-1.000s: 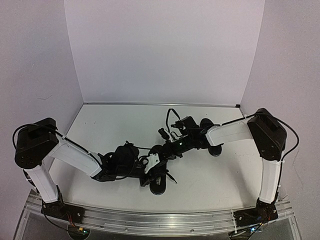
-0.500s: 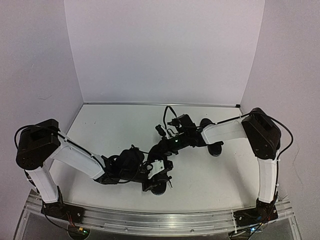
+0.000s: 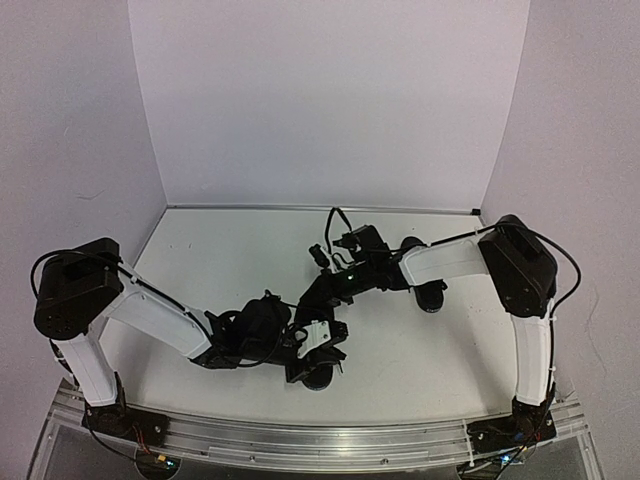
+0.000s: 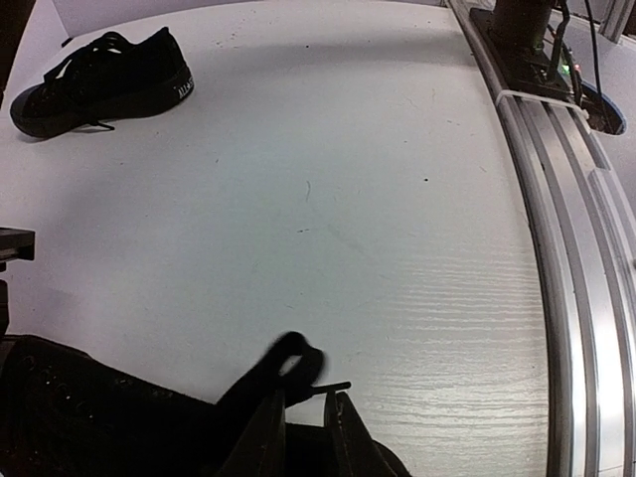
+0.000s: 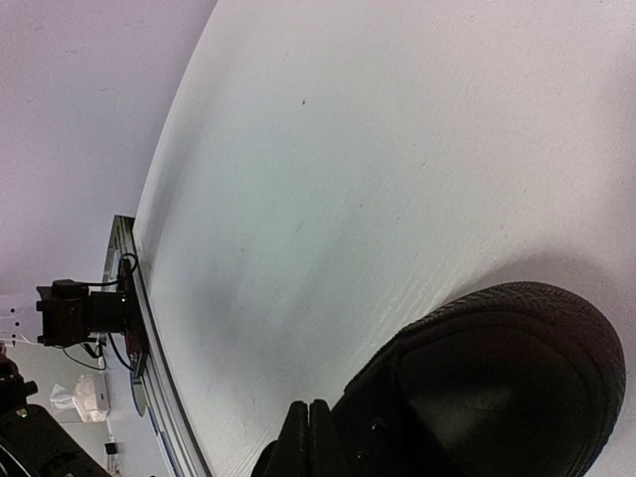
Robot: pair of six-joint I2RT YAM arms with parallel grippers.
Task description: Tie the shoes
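Observation:
One black shoe [image 3: 318, 375] lies near the front edge, and its side fills the bottom left of the left wrist view [image 4: 70, 402]. My left gripper [image 4: 306, 422] sits right at it with its jaws a small gap apart. A black lace loop [image 4: 288, 360] rests by the left fingertip and the lace tip lies across the gap. My right gripper [image 5: 310, 427] is shut just beside this shoe's toe [image 5: 497, 378]; nothing shows between its fingers. The other shoe [image 4: 99, 75] lies farther back, partly behind the right forearm [image 3: 432, 296].
The aluminium rail [image 4: 576, 258] runs along the table's near edge, with the right arm's base [image 4: 527, 40] on it. The left arm's base [image 5: 79, 310] shows in the right wrist view. White walls close the table at the back and sides.
My left gripper has parted its jaws slightly around the lace. Both grippers have shifted a little, the left toward the near shoe and the right leftward. The shoes have stayed put.

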